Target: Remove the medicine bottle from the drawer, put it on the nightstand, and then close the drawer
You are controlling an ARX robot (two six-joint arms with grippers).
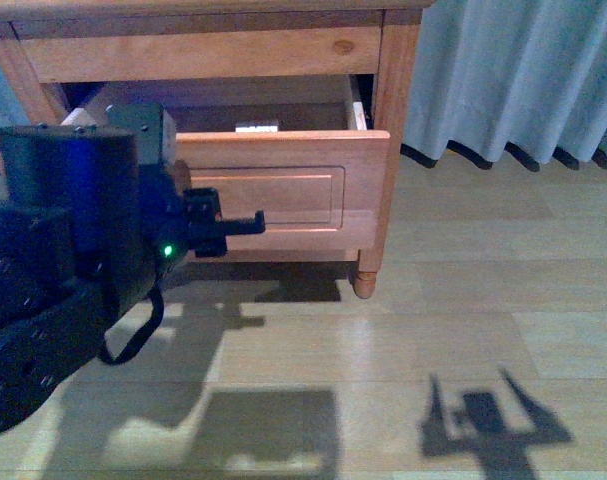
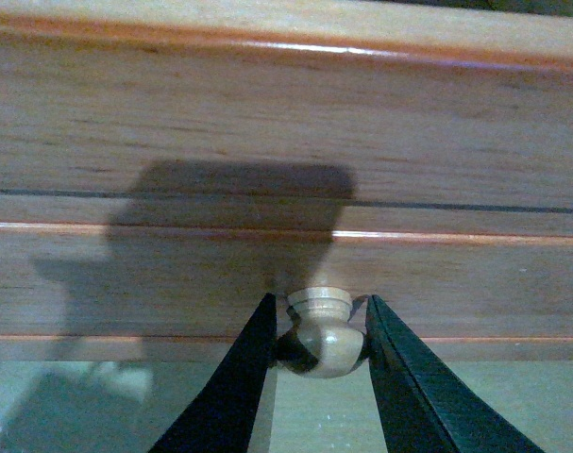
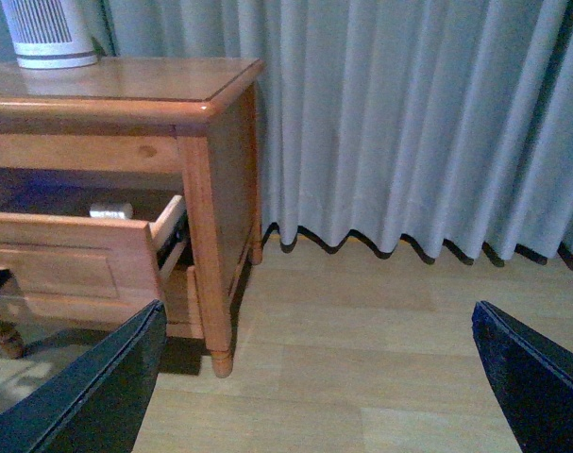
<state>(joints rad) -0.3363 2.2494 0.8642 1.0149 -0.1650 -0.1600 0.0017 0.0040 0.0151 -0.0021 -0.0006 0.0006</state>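
The nightstand (image 1: 395, 80) has its drawer (image 1: 283, 190) pulled partly open. My left gripper (image 2: 320, 300) is shut on the drawer's round wooden knob (image 2: 322, 342), one black finger on each side. In the front view the left gripper (image 1: 245, 224) sits against the drawer front and hides the knob. A small white object, likely the medicine bottle (image 3: 110, 210), lies inside the drawer; it also shows in the front view (image 1: 256, 128). My right gripper (image 3: 317, 306) is open and empty above the floor, to the right of the nightstand (image 3: 135, 80).
A tall white ribbed device (image 3: 48, 33) stands on the nightstand top. A grey curtain (image 3: 409, 123) hangs to the floor behind and right of the nightstand. No drawer sits under the open one. The floor (image 1: 463, 300) is pale wood.
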